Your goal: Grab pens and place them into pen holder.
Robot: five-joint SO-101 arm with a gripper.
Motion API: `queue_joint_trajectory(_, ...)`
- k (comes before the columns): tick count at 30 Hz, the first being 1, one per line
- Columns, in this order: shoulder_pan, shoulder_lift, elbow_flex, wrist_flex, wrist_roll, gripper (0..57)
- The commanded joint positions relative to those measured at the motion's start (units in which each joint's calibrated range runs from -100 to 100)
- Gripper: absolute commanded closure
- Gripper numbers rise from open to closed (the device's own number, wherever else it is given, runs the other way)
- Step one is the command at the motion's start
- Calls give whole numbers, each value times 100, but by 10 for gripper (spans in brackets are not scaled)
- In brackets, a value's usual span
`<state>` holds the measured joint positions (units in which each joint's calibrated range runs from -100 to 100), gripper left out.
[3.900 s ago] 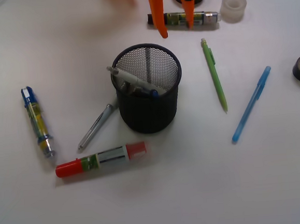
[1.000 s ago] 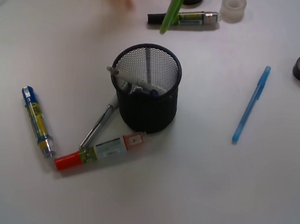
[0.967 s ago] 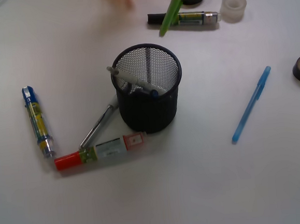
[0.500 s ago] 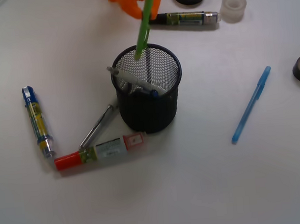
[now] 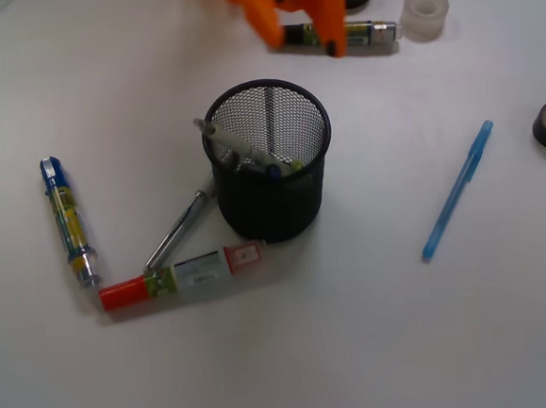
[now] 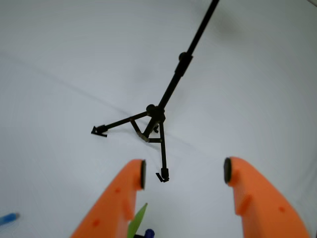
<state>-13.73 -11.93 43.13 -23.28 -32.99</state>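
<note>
Fingers spread apart, holding nothing, just above the pen holder; green pen tip showing below, inside the cup. Best to lift straight up clear of the rim before swinging toward the light blue pen lying apart on the table

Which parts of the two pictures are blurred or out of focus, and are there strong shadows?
Front view: the gripper at the top edge is smeared, while the pen holder and light blue pen are fairly sharp; shadows are soft and faint. Wrist view: the near orange fingers look soft, and the black tripod is clearer.
</note>
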Motion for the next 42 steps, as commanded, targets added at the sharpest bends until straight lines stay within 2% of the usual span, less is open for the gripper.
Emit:
queue_joint_trajectory(1,-381,-247,-1206,2328,762,388)
queue_joint_trajectory(9,-1233,747,-2854,4918,2188,387)
queue_joint_trajectory(17,-1697,2609,-5282,6642,2896,387)
queue_joint_trajectory(26,-1809,4972,-8552,8977,3263,387)
queue_joint_trajectory(42,-2063,7020,-10291,9616,3541,384)
